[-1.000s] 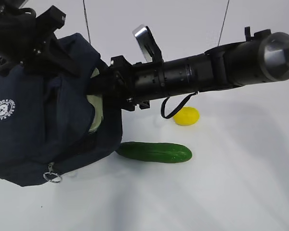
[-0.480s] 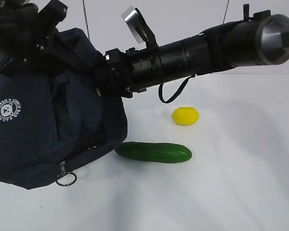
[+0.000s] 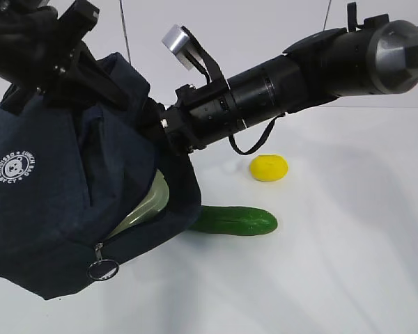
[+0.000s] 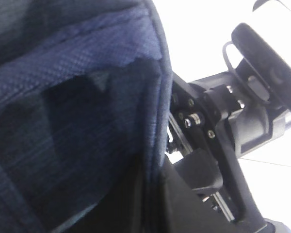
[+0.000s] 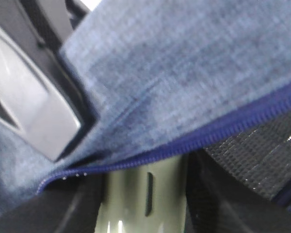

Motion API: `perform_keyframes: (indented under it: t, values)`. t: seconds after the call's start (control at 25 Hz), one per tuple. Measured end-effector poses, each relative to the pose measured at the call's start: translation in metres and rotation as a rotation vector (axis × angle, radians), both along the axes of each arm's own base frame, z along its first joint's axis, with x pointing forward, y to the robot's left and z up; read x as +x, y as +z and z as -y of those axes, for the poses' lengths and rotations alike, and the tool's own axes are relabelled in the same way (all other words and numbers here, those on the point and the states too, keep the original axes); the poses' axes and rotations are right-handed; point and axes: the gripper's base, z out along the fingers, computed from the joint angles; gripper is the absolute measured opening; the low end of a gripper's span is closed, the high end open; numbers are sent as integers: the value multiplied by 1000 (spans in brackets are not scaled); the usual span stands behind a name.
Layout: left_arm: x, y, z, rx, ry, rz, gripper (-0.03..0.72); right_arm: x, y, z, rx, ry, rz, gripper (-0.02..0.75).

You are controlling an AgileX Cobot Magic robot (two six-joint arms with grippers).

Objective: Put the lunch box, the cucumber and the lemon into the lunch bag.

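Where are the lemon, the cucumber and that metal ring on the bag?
lemon (image 3: pixel 269 168): exterior view, middle of its yellow skin.
cucumber (image 3: pixel 237 221): exterior view, middle of its visible green length.
metal ring (image 3: pixel 103 268): exterior view, the ring's rim.

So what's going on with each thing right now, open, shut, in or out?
Lunch bag: unzipped, mouth open, held up at the top by the left arm.
Lunch box: partly inside the bag, pale green edge showing.
Cucumber: lying on the table, outside the bag.
Lemon: on the table, untouched.
Left end effector: shut.
Right end effector: reaching into the bag, hidden by the fabric.
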Motion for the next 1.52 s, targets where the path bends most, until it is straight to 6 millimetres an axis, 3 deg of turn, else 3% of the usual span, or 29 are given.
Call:
perform_keyframes:
  t: [0.44,1.16,1.52]
  values:
    - [2,-2,3,-37,7,-26,8,2,6,-2,73,-7,50,395]
    - [6,1,4,-61,25,12,8,8,9,-3,107,-100,-19,394]
    - [7,1,3,-52,30,17,8,10,7,-3,83,-144,-78,503]
